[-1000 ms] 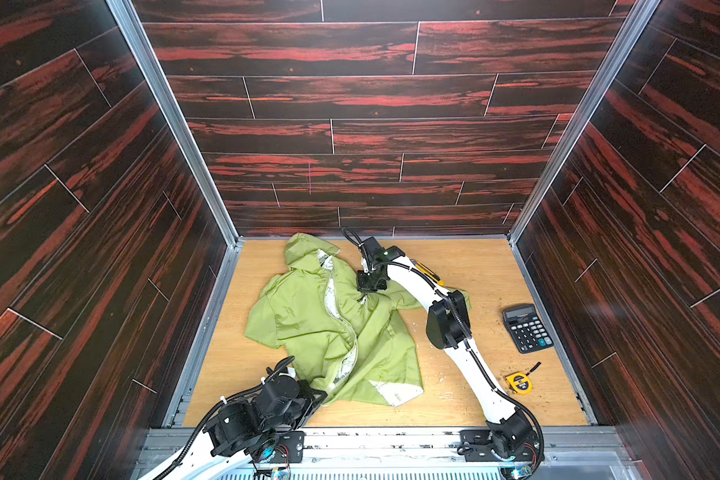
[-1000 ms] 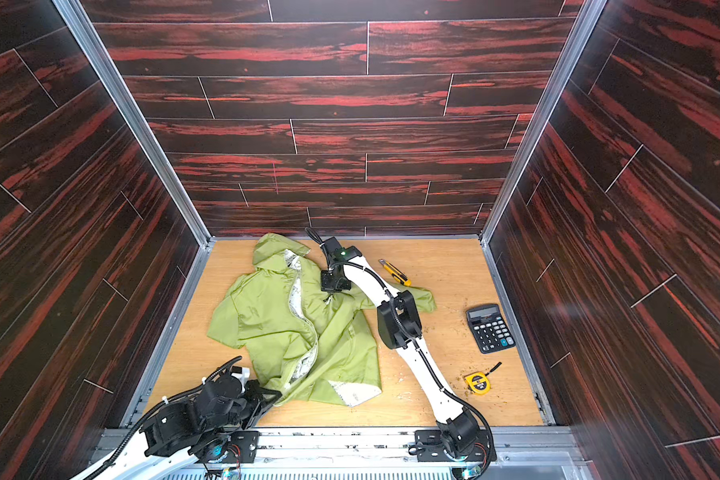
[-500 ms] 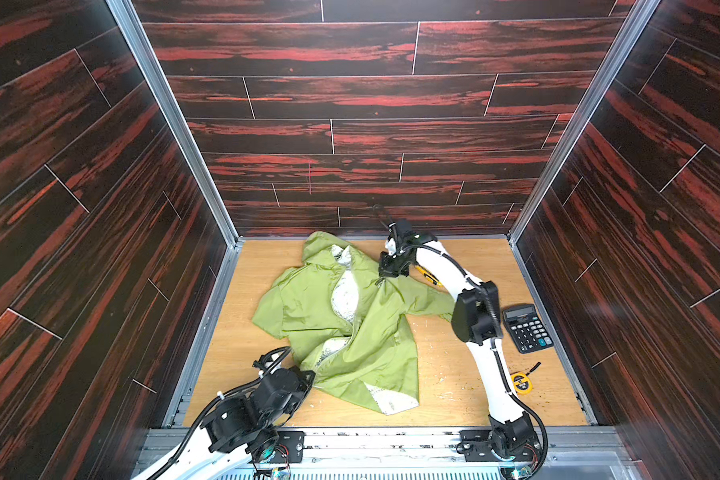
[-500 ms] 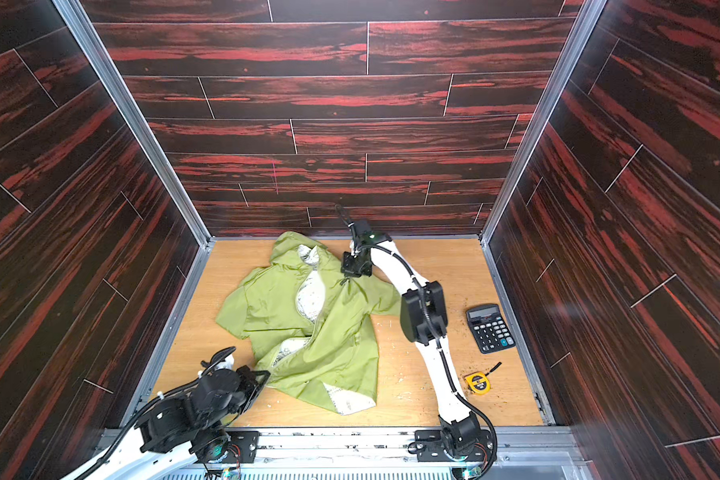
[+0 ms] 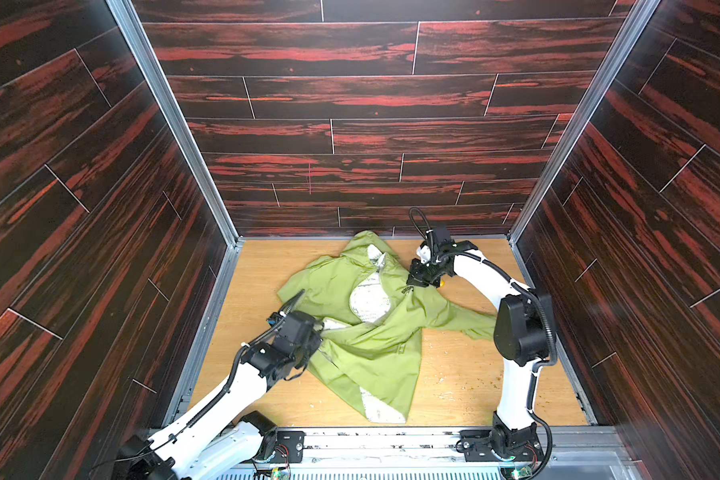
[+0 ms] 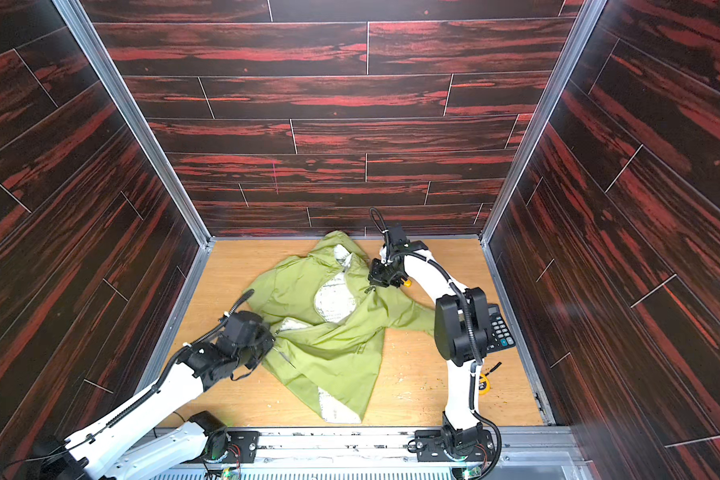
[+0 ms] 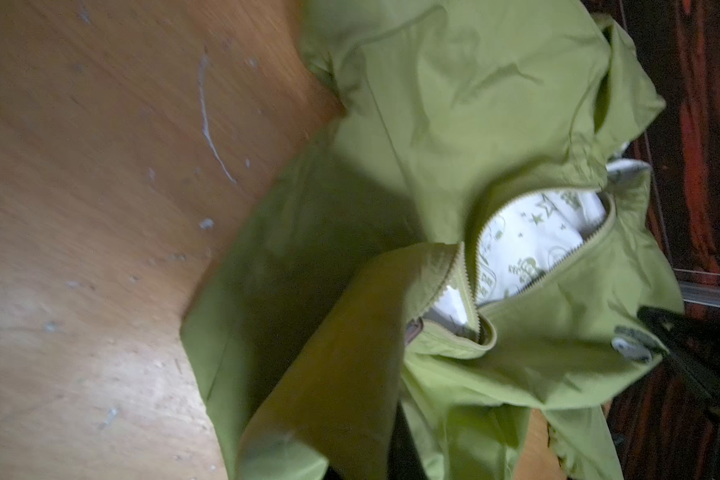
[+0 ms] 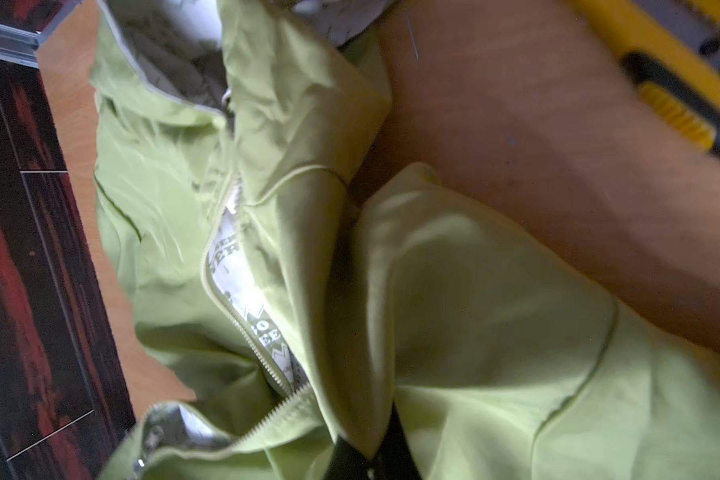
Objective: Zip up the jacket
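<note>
The lime-green jacket (image 5: pixel 375 345) (image 6: pixel 333 345) lies crumpled on the wooden table, its front zipper (image 7: pixel 464 278) apart and the white patterned lining (image 5: pixel 368 297) showing. My left gripper (image 5: pixel 317 332) (image 6: pixel 272 329) is shut on a fold of the jacket's lower front edge; in the left wrist view green cloth runs down into the gripper (image 7: pixel 395 453). My right gripper (image 5: pixel 413 286) (image 6: pixel 374 286) is shut on the jacket near the dark chest lettering, and the cloth peaks into the gripper (image 8: pixel 375 451) in the right wrist view. The open zipper teeth (image 8: pixel 258 353) lie beside it.
A black calculator (image 6: pixel 500 328) sits half hidden behind the right arm's elbow, with a yellow tape measure (image 6: pixel 484 383) nearer the front edge. A yellow utility knife (image 8: pixel 678 95) lies on the table just beyond the right gripper. Dark wood-pattern walls close in three sides.
The right gripper has pulled the jacket's upper part toward the right. The left gripper has moved away from the front edge with the lower edge, and the jacket has shifted and spread between them.
</note>
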